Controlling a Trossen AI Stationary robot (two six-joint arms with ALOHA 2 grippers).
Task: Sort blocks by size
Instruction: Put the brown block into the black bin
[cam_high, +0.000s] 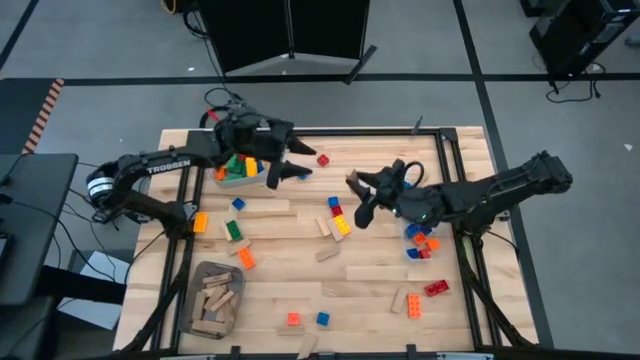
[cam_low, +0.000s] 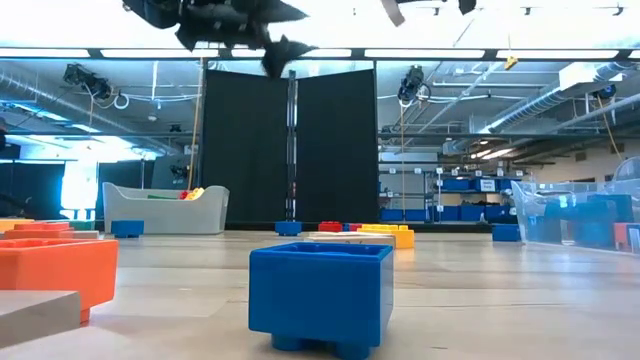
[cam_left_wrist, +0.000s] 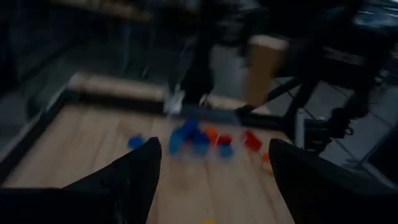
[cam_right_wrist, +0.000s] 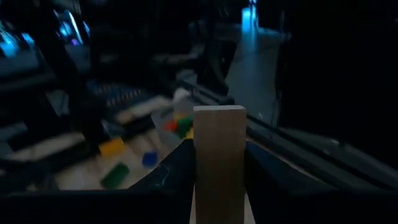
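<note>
- The blocks were only partly sorted, as I judge it: some sat already in three bins, but many lay loose on the table (cam_high: 300, 290).
- The right gripper (cam_high: 357, 187) was raised over the middle of the table, at about 1 o'clock from its centre, and its jaws were clamped on one tan wooden piece (cam_right_wrist: 218, 158); this piece stood upright between the fingers in the right wrist view.
- The left gripper (cam_high: 288, 158) hovered at about 11 o'clock, just beside the light grey bin of studded bricks (cam_high: 240, 170); its fingers (cam_left_wrist: 134, 177) were apart and held nothing.
- Wooden pieces: the grey bin (cam_high: 214, 296) at 7 o'clock held many, perhaps ten, too piled to count exactly. At least six more lay loose on the table, one long near the left centre (cam_high: 268, 209).
- Studded bricks loose on the table: I counted around twelve, for example one red (cam_high: 323, 160) at 12 o'clock, one red (cam_high: 436, 288) at 4 o'clock, one blue (cam_high: 322, 319) and one orange (cam_high: 293, 319) at 6 o'clock.
- A third bin (cam_high: 420, 240) at 3 o'clock held blue and orange bricks; their number I cannot tell.
- What was left, in my judgement: to place the held wooden piece and to collect every loose brick by its size.
</note>
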